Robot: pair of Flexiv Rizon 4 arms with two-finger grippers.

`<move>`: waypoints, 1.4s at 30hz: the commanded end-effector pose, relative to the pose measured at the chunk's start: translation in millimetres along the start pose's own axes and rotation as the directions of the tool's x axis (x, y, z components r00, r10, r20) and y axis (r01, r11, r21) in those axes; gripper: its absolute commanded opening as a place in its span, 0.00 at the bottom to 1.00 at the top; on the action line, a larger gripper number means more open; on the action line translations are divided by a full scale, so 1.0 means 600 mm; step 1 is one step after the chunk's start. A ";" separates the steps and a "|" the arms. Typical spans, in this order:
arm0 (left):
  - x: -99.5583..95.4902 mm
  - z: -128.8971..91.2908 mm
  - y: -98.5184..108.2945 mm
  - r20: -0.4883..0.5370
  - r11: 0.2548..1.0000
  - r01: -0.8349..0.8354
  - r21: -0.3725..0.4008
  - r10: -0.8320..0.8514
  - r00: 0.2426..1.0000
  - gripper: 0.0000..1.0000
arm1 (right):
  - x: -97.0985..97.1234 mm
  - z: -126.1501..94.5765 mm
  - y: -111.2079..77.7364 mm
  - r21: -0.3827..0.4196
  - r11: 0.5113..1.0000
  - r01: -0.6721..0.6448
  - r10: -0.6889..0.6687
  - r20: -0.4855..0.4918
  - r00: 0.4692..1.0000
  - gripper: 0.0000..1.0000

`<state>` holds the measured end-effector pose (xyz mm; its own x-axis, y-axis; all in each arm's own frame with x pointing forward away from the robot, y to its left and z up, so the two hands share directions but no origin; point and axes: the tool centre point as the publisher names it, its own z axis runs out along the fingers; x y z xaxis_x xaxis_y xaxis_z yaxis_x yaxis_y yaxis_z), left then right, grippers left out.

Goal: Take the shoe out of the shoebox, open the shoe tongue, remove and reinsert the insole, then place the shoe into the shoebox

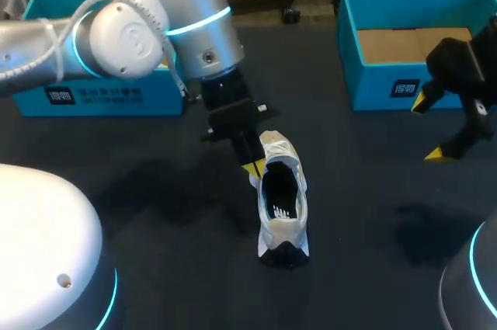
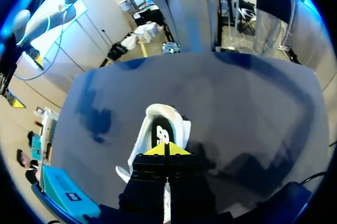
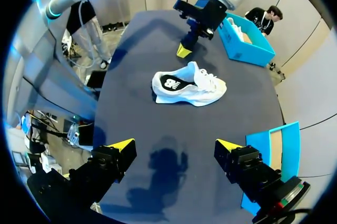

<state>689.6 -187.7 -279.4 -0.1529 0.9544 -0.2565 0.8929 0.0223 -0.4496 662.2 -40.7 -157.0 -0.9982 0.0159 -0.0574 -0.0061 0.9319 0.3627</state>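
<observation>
Starting with the left gripper (image 2: pixel 166 150): its two yellow tips were pressed flat together, and as far as I could see nothing was pinched between them. It hung right by the shoe (image 1: pixel 282 199), at the laced front end next to the opening. In the right wrist view there looked to be a small gap between the tips and the shoe, so I wouldn't call it touching.

The shoe itself was a white sneaker with a black heel. It sat upright on its sole near the middle of the dark table (image 1: pixel 155 198), outside both boxes. From above you could look straight down into it and see a dark insole with a bit of white print on it.

The right gripper (image 1: pixel 431 130) was well off to the shoe's right, up over the table. Its fingers were spread wide and it held nothing at all. The right wrist view just showed bare tabletop between its two yellow tips.

Further out, there were two blue shoeboxes along the far side of the table. The left shoebox (image 1: pixel 101 101) sat behind the left arm, which mostly hid its inside in the head view. The right shoebox (image 1: pixel 373 85) was open, with a plain cardboard floor showing, just behind the right gripper.
</observation>
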 end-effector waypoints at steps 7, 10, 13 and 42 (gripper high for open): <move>-0.014 0.021 0.006 -0.181 0.991 -0.109 -0.074 0.094 0.979 0.00 | -0.001 0.002 0.000 0.001 1.000 0.000 0.000 -0.001 1.000 1.00; -0.019 0.033 0.006 -0.200 0.985 -0.147 -0.095 0.126 0.972 0.00 | -0.001 0.002 0.000 0.001 1.000 0.000 0.000 -0.001 1.000 1.00; -0.022 0.043 0.006 -0.214 0.978 -0.174 -0.114 0.147 0.966 0.00 | -0.001 0.002 0.000 0.001 1.000 0.000 0.000 -0.001 1.000 1.00; -0.002 0.160 0.035 -0.278 0.953 -0.272 -0.132 0.228 0.933 0.00 | -0.001 0.002 0.000 0.001 1.000 0.000 0.000 -0.001 1.000 1.00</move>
<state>670.1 -217.2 -365.1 0.1793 0.9787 -0.1003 0.9476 -0.1992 -0.2496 660.5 -41.6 -157.6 -0.9980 0.0158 -0.0608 -0.0075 0.9310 0.3650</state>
